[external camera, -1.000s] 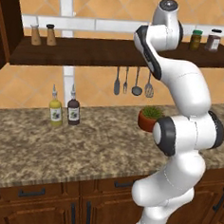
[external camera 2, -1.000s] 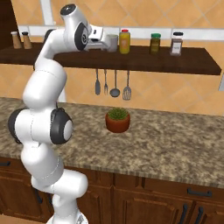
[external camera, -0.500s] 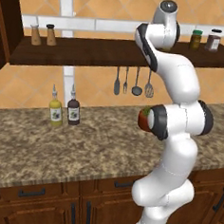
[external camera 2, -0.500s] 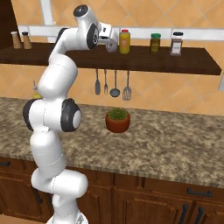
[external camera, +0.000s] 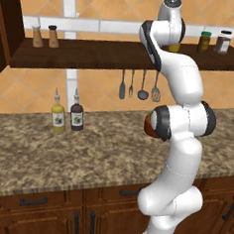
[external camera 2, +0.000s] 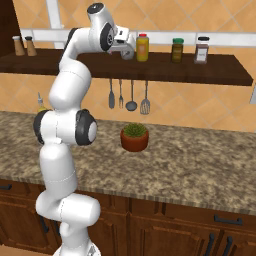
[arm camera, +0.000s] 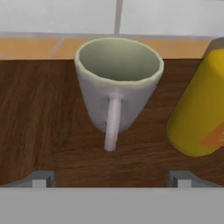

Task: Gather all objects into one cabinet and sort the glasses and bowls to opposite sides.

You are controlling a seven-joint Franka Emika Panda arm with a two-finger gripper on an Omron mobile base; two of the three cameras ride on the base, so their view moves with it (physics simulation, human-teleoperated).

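Observation:
A pale cup point(arm camera: 117, 89) with a greenish-cream inside stands upright on the long dark wall shelf point(arm camera: 39, 113), its handle turned toward the hand. My gripper point(arm camera: 111, 177) is open just in front of it, one fingertip on each side of the handle's line, touching nothing. In the right base view the gripper point(external camera 2: 128, 49) is level with the shelf top, just left of a yellow bottle point(external camera 2: 142, 47). That yellow bottle point(arm camera: 199, 105) stands close to the cup's right. The bowls are out of view.
Spice jars point(external camera 2: 201, 50) and two shakers point(external camera: 45, 36) sit on the shelf. Utensils point(external camera 2: 131, 95) hang under it. A potted plant point(external camera 2: 134, 137) and two sauce bottles point(external camera: 67, 114) stand on the granite counter point(external camera: 46, 153). A dark wood panel point(external camera: 4, 25) closes the far left.
The hand has slid right along the shelf toward the yellow bottle. The elbow and lower arm have swung more upright. The jaws stayed open.

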